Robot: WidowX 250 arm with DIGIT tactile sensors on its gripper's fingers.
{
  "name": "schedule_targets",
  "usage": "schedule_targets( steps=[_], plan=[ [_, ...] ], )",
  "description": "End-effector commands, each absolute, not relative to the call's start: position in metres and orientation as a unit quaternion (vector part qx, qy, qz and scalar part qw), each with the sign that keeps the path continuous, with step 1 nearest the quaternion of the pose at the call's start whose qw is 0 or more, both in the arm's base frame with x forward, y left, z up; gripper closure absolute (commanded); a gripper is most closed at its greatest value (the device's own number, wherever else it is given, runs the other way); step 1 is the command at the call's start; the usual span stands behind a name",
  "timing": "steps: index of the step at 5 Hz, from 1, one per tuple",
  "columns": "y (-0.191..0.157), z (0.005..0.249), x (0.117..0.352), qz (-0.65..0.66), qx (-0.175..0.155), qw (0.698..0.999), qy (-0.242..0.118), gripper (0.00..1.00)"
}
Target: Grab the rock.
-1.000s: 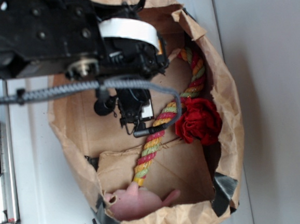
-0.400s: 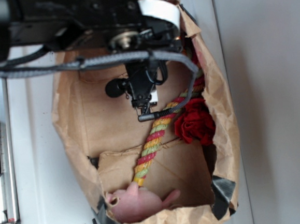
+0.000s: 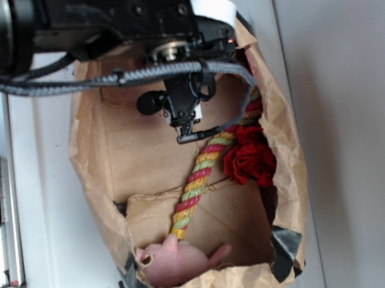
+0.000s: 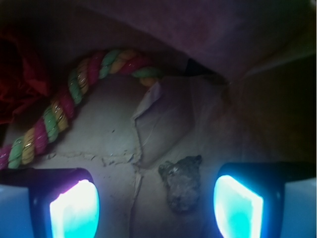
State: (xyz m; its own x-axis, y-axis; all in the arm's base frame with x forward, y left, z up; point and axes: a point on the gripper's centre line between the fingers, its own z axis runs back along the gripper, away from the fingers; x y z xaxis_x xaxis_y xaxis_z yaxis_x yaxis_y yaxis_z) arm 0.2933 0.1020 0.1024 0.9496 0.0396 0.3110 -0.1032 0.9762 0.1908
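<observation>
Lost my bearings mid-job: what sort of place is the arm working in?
Likely the inside of a paper bag on a white tabletop: crumpled brown walls enclose a rope toy, a red flower and the rock.

The exterior view is evenly and brightly lit, with the white table surface (image 3: 51,215) nearly washed out and only soft shadows inside the brown paper bag (image 3: 94,165). The black robot arm (image 3: 102,17) at the top is slightly blurred. The wrist view is dim and purple-tinted; both gripper fingers (image 4: 74,210) glow overexposed cyan, while the far corners sink into darkness.
</observation>
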Motion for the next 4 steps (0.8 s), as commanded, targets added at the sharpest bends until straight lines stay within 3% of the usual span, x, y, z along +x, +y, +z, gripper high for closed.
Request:
schedule_targets(
  steps=[1, 2, 4],
  plan=[
    [0.1155, 0.1095, 0.3009, 0.041, 0.116, 0.975, -0.185, 0.00],
    [0.1181, 0.1034, 0.3032, 0.041, 0.122, 0.975, -0.181, 0.00],
    [0.1184, 0.1056, 0.2988, 0.005, 0.081, 0.981, -0.175, 0.00]
  ],
)
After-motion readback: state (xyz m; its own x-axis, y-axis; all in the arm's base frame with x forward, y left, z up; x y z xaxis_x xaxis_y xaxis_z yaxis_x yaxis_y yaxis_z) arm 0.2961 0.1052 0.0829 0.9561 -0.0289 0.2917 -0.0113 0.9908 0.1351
